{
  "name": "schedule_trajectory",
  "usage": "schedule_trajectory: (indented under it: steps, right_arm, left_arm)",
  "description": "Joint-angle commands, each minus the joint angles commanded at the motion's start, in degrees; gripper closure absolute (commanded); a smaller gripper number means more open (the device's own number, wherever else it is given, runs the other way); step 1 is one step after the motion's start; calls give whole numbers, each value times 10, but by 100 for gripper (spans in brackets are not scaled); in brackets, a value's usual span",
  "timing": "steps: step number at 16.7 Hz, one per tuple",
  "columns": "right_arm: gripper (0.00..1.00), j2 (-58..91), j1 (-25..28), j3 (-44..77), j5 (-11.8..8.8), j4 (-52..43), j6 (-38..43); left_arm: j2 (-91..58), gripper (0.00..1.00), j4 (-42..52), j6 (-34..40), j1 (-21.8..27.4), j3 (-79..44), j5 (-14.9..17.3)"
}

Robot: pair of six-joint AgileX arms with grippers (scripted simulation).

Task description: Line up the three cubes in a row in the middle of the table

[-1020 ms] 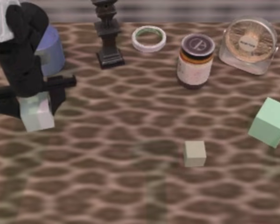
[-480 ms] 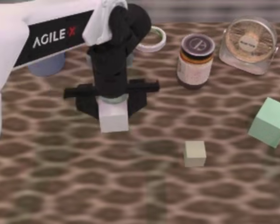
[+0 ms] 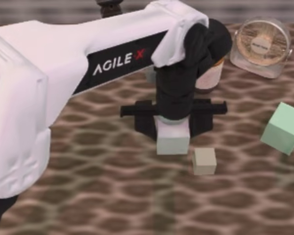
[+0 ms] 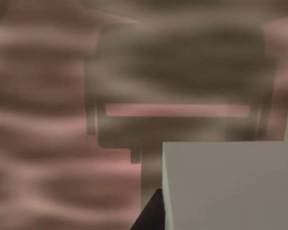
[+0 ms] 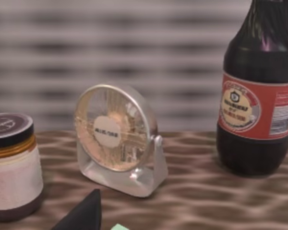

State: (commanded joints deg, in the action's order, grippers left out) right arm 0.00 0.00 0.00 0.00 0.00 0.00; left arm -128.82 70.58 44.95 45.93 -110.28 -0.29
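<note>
My left gripper (image 3: 172, 131) is shut on the medium whitish pale-green cube (image 3: 172, 142) and holds it near the middle of the table (image 3: 88, 196). The cube is just left of and slightly behind the small beige-grey cube (image 3: 205, 161). In the left wrist view this held cube (image 4: 230, 187) fills the near corner, with one dark fingertip (image 4: 151, 215) against its side. The largest mint-green cube (image 3: 283, 128) sits turned at an angle by the right edge. My right gripper is outside the top view. Its wrist view shows one dark fingertip (image 5: 84, 215) set wide, with nothing held.
Along the back stand a jar (image 3: 209, 78) partly behind my left arm, a small desk fan (image 3: 262, 46) and a dark candlestick top (image 3: 109, 4). The right wrist view shows the jar (image 5: 12, 163), the fan (image 5: 117, 136) and a dark sauce bottle (image 5: 261, 96).
My left arm has carried the pale-green cube from the table's left side rightward to the middle, ending beside the small beige-grey cube. The other two cubes have not moved.
</note>
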Motion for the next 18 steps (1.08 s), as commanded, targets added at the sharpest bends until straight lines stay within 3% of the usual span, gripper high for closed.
schedule_trajectory:
  steps: [4,12,17,18]
  right_arm:
    - [0,0,0,0,0,0,0]
    - [0,0,0,0,0,0,0]
    - [0,0,0,0,0,0,0]
    - [0,0,0,0,0,0,0]
  left_arm:
    - [1,100,-10,-1,-2,7,0]
    - [-30,100,-130,0,0,101,1]
    - [-32,100,-140,0,1,107,0]
    - [-32,92,-140,0,1,107,0]
